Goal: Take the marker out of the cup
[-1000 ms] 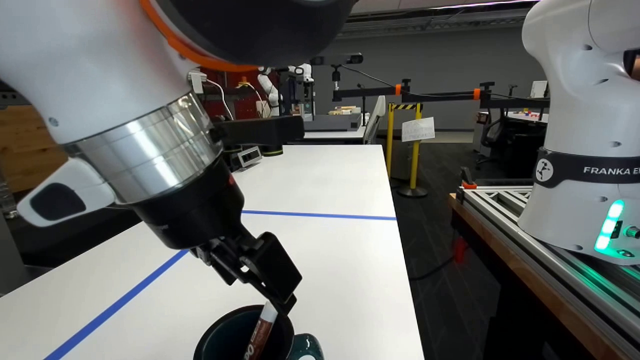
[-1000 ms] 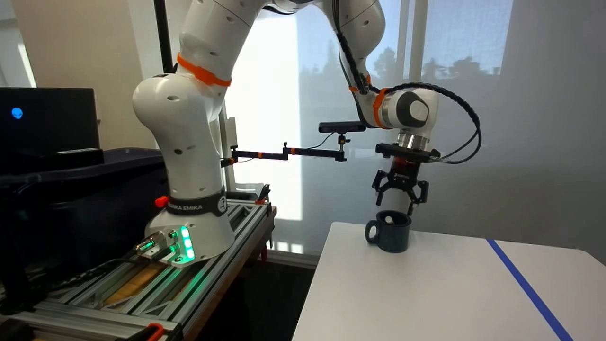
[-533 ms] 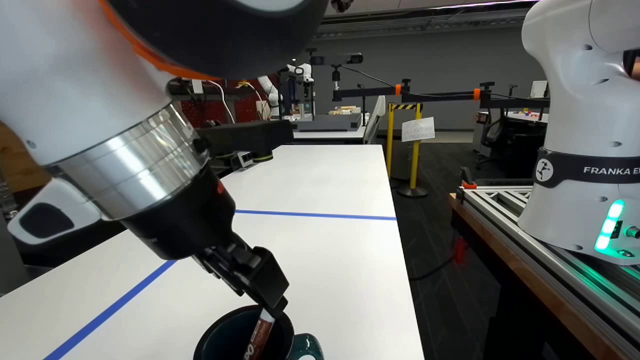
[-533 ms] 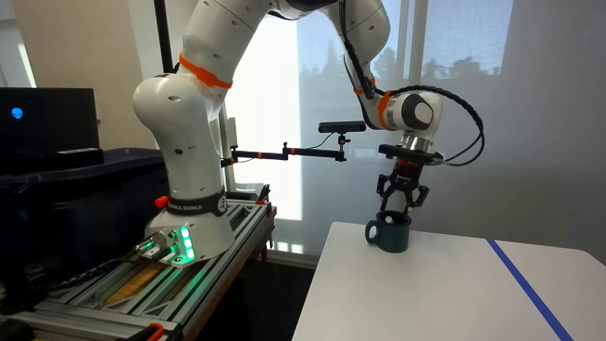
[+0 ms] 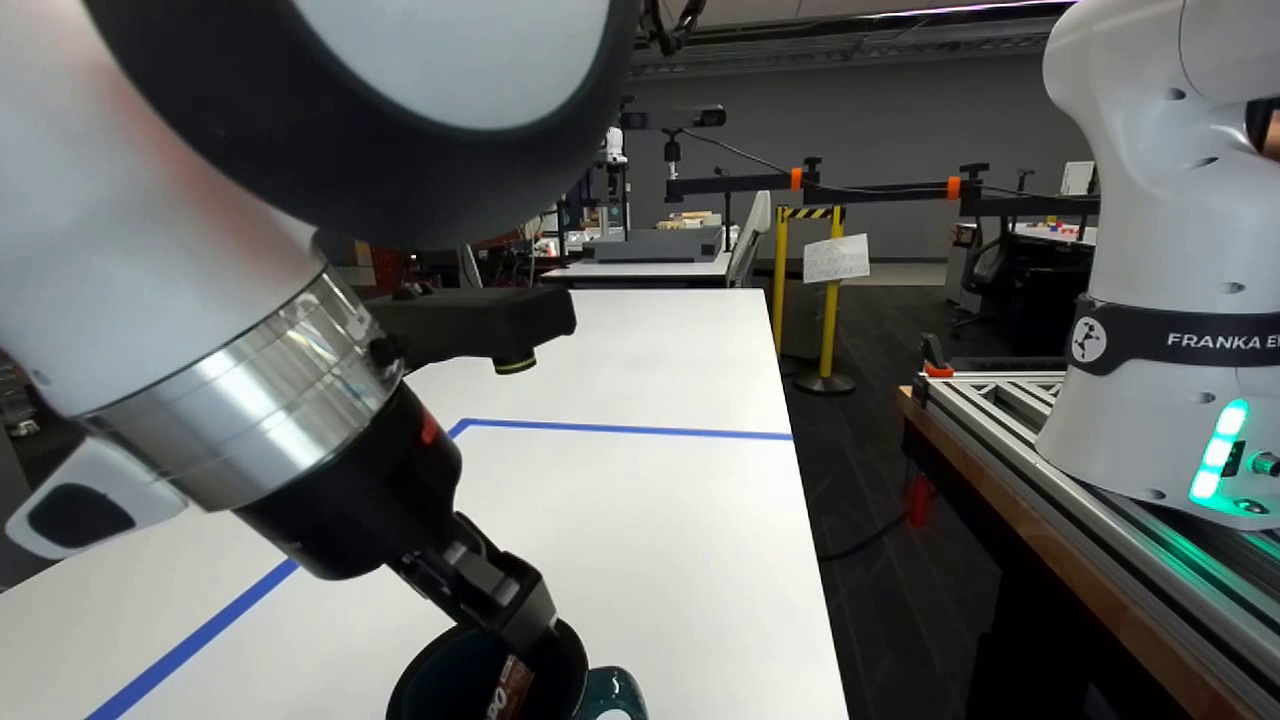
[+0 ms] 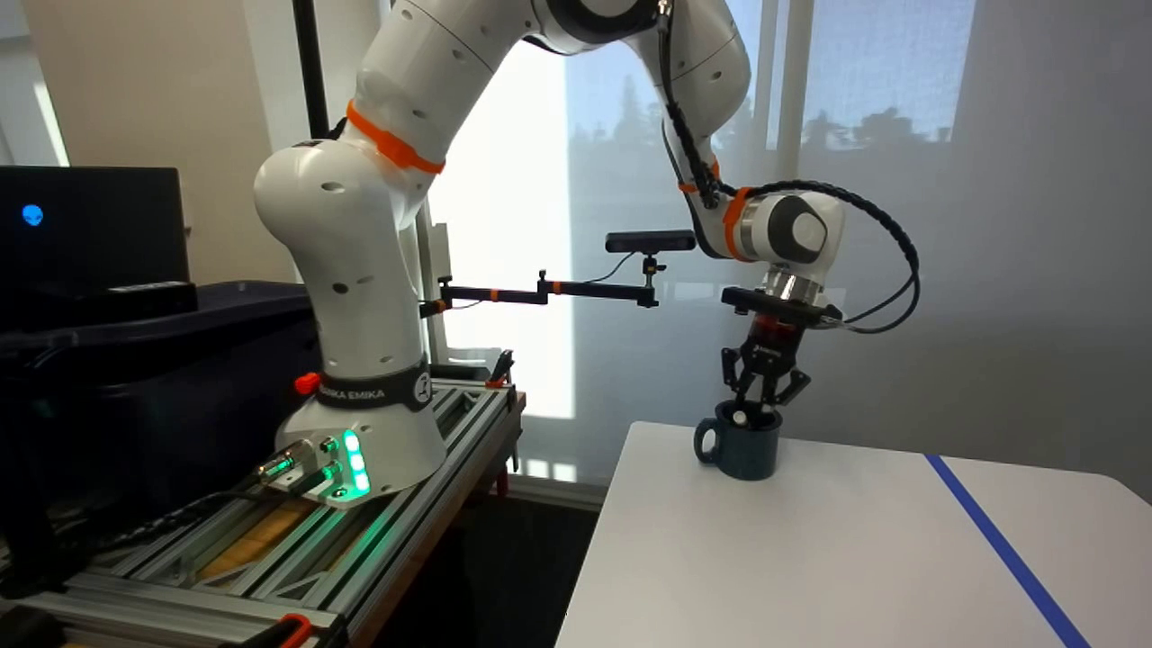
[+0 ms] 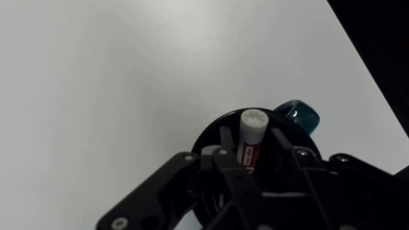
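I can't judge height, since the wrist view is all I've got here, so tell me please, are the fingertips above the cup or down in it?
Observer: Down in it: in both exterior views the fingertips reach inside the cup.
Operator: Okay, and is the cup standing straight? I'm looking into its top.
Observer: Yes, an exterior view shows it upright, its base on the table.
Operator: Any markings on the table outside my picture?
Observer: Yes, a blue line runs across it, apart from the cup.
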Robot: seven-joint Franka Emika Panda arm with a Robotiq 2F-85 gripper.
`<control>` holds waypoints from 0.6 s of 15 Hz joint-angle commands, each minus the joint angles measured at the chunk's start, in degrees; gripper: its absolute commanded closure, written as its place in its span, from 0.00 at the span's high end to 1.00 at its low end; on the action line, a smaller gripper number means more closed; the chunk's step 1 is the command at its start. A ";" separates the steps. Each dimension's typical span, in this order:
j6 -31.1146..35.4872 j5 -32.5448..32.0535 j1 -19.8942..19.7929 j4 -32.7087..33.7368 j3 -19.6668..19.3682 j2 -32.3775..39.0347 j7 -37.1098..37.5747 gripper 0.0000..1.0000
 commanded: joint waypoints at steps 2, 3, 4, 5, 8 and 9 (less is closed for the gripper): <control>-2.31 -0.39 1.40 2.87 -0.16 1.58 1.69 0.09; -2.40 -0.51 1.53 3.04 -0.21 1.66 1.77 0.07; -2.46 -0.59 1.48 2.46 -0.18 1.09 1.66 0.00; -2.79 -0.45 1.31 1.72 0.02 0.17 1.31 0.02; -3.40 0.46 0.19 -2.42 1.13 -4.18 -0.71 0.00; -3.78 0.38 0.15 -3.43 1.27 -5.31 -0.81 0.00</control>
